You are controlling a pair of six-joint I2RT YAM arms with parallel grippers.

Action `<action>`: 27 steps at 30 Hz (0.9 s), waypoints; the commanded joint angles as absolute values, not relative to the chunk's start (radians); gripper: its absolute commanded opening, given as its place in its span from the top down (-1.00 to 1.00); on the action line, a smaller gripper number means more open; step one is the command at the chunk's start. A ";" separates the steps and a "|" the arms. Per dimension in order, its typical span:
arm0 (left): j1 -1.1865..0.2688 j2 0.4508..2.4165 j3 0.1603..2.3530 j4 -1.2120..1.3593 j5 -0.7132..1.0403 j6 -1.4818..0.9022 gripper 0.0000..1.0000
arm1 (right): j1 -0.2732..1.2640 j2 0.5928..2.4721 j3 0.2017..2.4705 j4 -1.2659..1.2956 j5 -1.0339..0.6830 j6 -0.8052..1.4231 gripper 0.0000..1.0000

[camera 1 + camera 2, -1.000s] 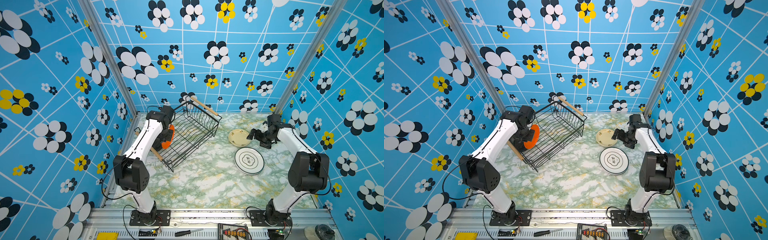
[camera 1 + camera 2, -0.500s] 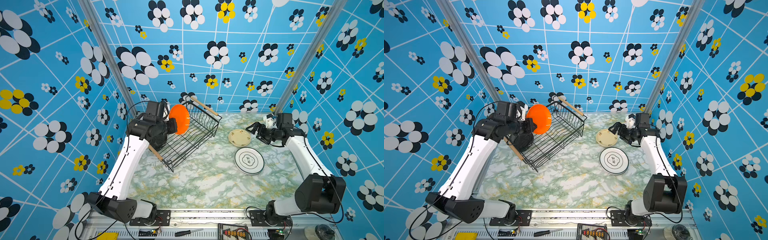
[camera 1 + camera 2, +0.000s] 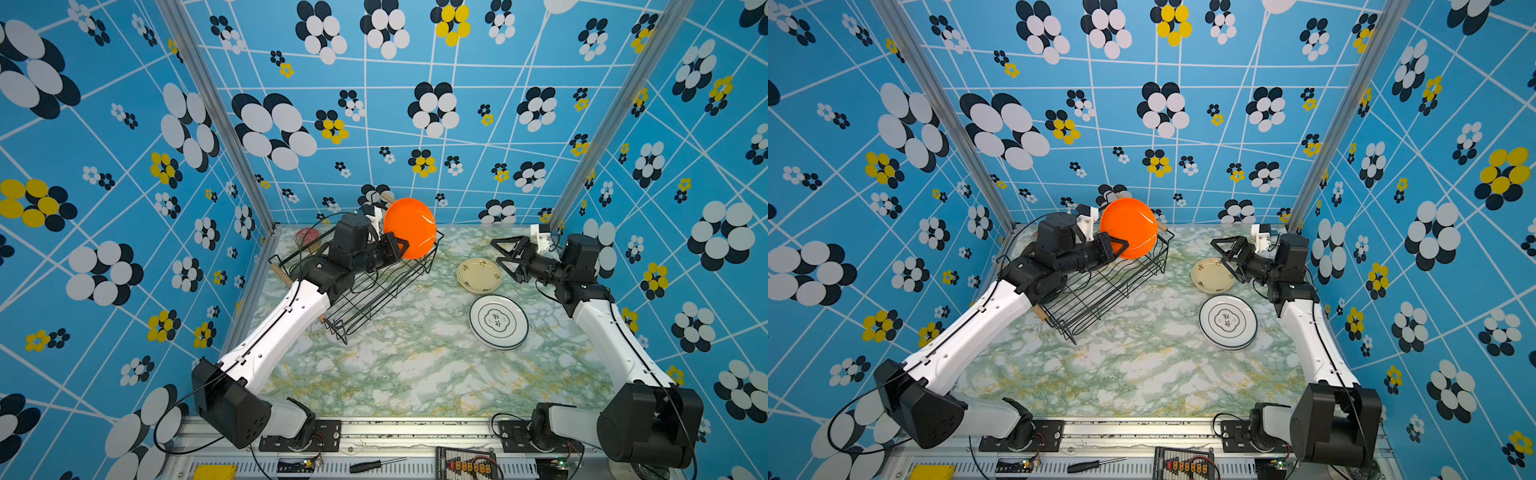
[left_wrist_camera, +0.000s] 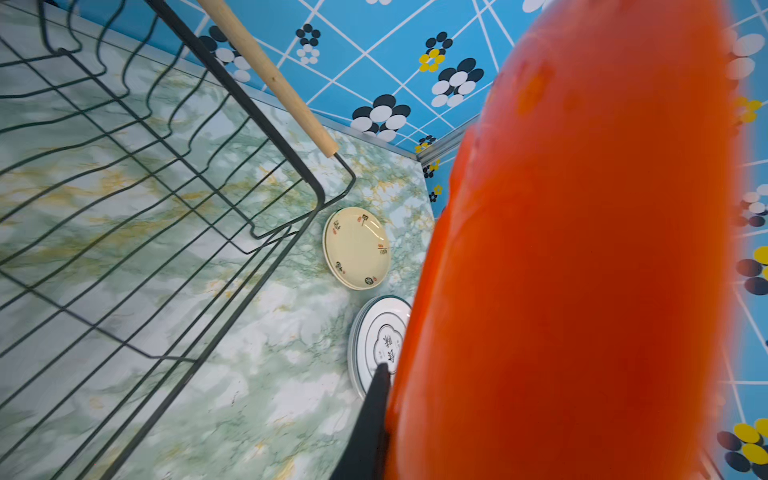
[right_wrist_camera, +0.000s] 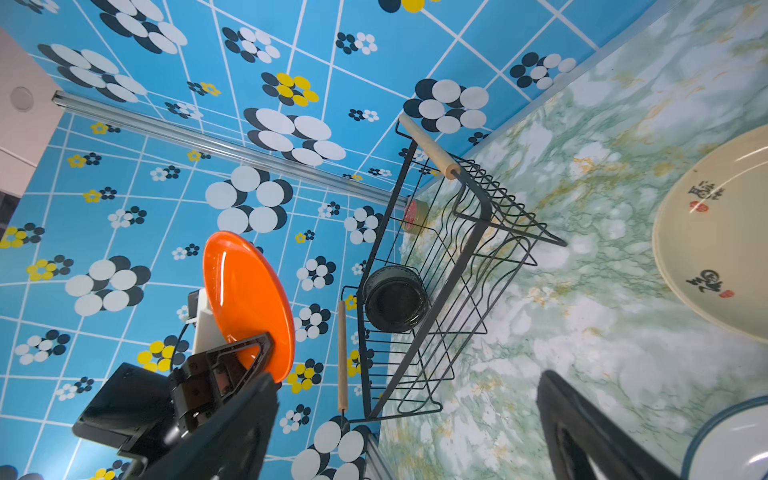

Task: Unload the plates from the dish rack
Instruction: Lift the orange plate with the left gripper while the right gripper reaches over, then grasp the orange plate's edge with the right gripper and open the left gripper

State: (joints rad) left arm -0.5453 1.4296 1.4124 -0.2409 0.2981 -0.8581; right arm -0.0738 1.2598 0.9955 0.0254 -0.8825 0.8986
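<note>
The left jaws pinch the orange plate (image 3: pixel 409 226) by the rim, above the rack (image 3: pixel 386 291), probably so it clears the wires; the right jaws hover spread near the cream plate (image 3: pixel 478 275).

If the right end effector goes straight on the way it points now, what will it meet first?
Probably the rack: the open right end effector points at its nearer end. The orange plate hangs just above there, so depth leaves some doubt.
</note>
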 commanded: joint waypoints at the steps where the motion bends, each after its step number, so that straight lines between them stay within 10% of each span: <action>1: -0.576 1.468 1.397 -0.029 0.332 -0.965 0.93 | -0.044 1.235 0.965 0.130 -0.911 0.982 -0.98; 27: -0.670 1.648 1.429 0.044 0.456 -1.128 0.93 | 0.092 1.359 0.977 0.397 -0.841 1.127 -0.22</action>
